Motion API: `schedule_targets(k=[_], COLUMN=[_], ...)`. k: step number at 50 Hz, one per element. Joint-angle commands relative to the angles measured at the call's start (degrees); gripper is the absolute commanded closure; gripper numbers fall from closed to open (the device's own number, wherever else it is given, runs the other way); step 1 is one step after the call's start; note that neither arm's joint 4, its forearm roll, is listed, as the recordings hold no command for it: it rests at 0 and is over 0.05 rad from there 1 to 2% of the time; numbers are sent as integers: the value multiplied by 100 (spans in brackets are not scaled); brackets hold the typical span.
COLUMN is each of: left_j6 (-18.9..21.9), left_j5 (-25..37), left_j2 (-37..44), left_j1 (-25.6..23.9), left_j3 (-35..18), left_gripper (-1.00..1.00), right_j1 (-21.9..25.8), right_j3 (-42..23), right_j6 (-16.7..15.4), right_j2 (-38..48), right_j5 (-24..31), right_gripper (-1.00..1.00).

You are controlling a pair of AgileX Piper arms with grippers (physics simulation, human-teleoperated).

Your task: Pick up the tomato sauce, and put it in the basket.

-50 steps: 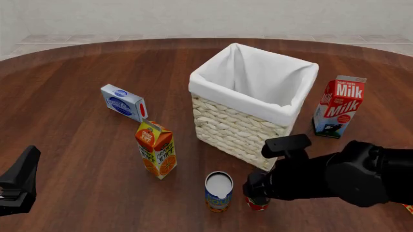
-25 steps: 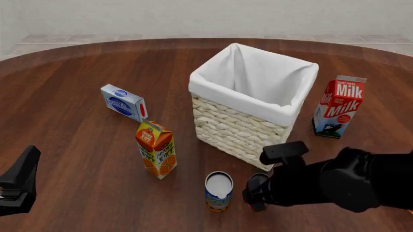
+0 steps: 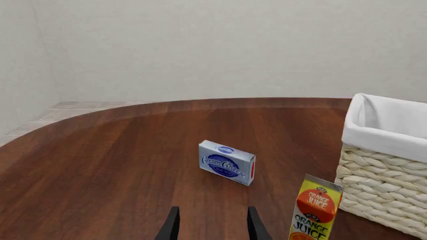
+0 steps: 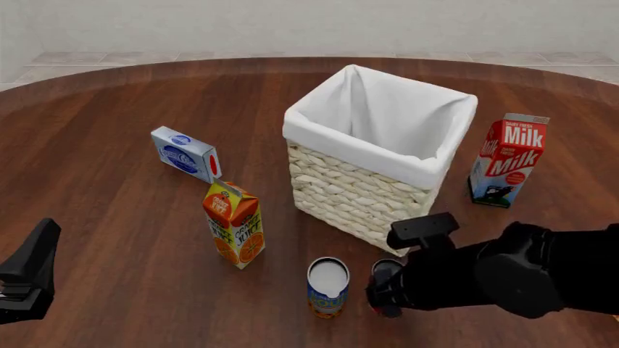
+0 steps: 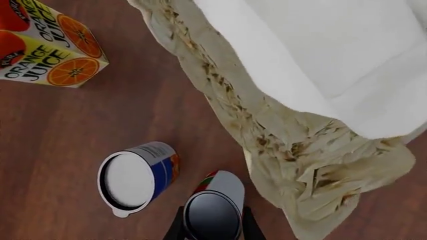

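The tomato sauce [image 4: 388,269] is a small can just in front of the basket's [image 4: 360,190] near corner. My right gripper [image 4: 385,291] is shut on it. In the right wrist view the can [image 5: 213,212] sits between the two fingers [image 5: 176,228], its dark top towards the camera and a strip of red and green label showing. The wicker basket [image 5: 300,160] with its white lining is close beside it. My left gripper [image 4: 34,262] is at the table's near left, open with nothing in it [image 3: 213,229].
A blue and orange can [image 4: 327,286] stands just left of the tomato sauce. An orange juice carton [image 4: 234,225] and a cream cheese box [image 4: 185,154] are left of the basket. A milk carton [image 4: 509,159] stands to its right.
The right arm has shifted over the tomato sauce, and the can's top shows about as high as before in the front view, between the fingers. The left arm has not moved.
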Motion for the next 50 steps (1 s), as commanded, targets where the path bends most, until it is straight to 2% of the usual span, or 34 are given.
schedule_targets(k=[1, 15, 50], left_j6=[1, 0, 0], left_j5=[1, 1, 1], left_j2=[-2, -1, -1], left_j1=[0, 0, 0], left_j3=[0, 0, 0], left_gripper=[-100, -100, -100], right_j1=[17, -13, -226], right_j3=[-10, -5, -146], right_j6=[43, -40, -403], right_j2=[-126, -423, -2238], right_j5=[97, 317, 1806], right_gripper=[100, 100, 100])
